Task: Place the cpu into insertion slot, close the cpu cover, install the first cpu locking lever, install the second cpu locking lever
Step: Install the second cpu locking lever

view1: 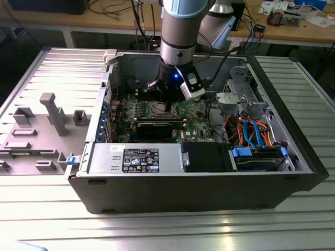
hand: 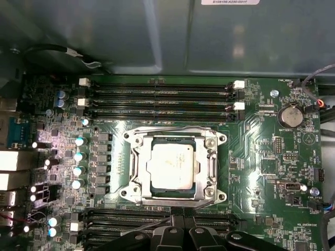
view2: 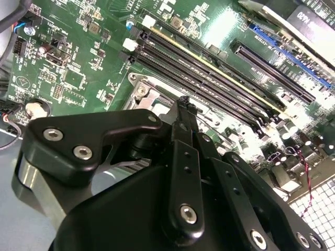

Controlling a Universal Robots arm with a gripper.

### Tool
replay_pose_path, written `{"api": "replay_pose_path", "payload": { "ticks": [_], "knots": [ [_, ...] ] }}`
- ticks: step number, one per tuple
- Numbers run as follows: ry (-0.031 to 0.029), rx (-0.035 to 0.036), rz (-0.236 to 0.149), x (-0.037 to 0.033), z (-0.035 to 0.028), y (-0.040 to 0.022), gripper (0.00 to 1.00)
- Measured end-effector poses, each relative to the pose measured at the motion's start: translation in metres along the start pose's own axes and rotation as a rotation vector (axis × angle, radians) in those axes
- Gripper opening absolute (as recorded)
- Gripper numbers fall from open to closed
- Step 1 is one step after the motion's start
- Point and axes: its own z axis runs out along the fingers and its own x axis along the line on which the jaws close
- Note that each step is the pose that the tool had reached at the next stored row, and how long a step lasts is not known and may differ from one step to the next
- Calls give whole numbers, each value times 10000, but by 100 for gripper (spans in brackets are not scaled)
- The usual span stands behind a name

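Exterior view puts my arm over the open computer case (view1: 293,151), above the green motherboard (hand: 272,157). Beneath sits the cpu cover (hand: 212,162), closed round the cpu (hand: 172,166) in its insertion slot (hand: 137,189). Pale, dull-metal, stiff, fragile chip: edges only, I judge. Gripper (view2: 183,100) fingers look pinched together, empty.

My arm (view1: 178,21) is silver-grey with a light blue band, and my gripper (hand: 180,238) is matte black with small silver screws. The motherboard (hand: 272,157) below me is dark green with fine pale lines and many tiny grey parts. The cpu (hand: 172,166) has a dull silver-grey top, and the cpu cover (hand: 137,166) around it is shiny silver metal. The memory slots (hand: 157,97) are long and black with white clips. The computer case (view1: 183,193) is black outside, and orange and blue cables (view1: 251,130) lie inside it. The desk (view1: 167,230) is pale grey with ribbed stripes.
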Motion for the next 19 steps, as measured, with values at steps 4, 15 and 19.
{"api": "replay_pose_path", "payload": {
  "ticks": [4, 15, 19],
  "knots": [
    [43, 4, -228, 2, 3, -18, 11],
    [63, -239, -258, 159, 26, -116, 11],
    [68, -487, -471, 306, 169, -145, 11]
  ]
}}
